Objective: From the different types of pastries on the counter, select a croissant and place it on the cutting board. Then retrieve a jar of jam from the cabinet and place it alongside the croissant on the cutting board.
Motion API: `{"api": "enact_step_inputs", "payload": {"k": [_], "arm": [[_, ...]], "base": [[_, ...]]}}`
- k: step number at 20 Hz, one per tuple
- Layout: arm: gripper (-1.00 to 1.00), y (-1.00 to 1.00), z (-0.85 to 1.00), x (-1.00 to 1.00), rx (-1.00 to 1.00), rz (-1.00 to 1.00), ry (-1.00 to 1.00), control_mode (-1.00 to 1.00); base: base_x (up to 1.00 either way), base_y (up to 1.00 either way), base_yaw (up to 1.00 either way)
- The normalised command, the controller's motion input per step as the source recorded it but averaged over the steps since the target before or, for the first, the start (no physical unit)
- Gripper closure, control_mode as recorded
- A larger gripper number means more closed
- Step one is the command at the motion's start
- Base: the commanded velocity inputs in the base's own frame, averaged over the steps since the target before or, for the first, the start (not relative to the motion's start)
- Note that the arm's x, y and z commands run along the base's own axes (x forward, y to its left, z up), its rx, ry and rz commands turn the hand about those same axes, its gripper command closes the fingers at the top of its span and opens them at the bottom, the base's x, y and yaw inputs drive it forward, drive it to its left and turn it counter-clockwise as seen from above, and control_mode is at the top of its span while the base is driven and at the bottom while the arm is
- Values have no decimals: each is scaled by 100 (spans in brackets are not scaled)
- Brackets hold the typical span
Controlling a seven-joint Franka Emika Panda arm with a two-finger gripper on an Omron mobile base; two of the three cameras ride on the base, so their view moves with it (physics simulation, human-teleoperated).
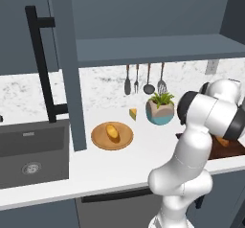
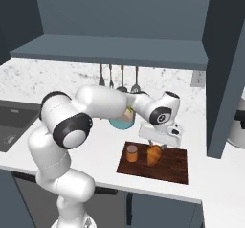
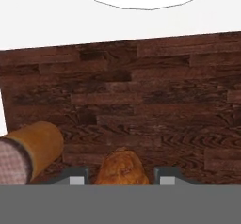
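Croissant [image 2: 154, 155] stands upright on the cutting board [image 2: 167, 170], pinched in my claw [image 2: 156, 148], long axis vertical. Jar of jam [image 2: 132, 153] sits at the croissant's nine o'clock, just beside it, so I judge release comes next.

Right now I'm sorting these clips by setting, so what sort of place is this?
A rendered home kitchen, it seems: a plain white counter with a sink, utensils hanging on the backsplash, and blue-grey cabinets above.
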Motion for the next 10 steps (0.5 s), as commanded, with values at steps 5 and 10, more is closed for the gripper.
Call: {"api": "enact_step_inputs", "payload": {"k": [5, 10], "arm": [[100, 0, -5, -13, 0, 5, -10, -100], [100, 0, -10, -21, 0, 3, -10, -100]], "base": [[0, 0, 0], [0, 0, 0]]}}
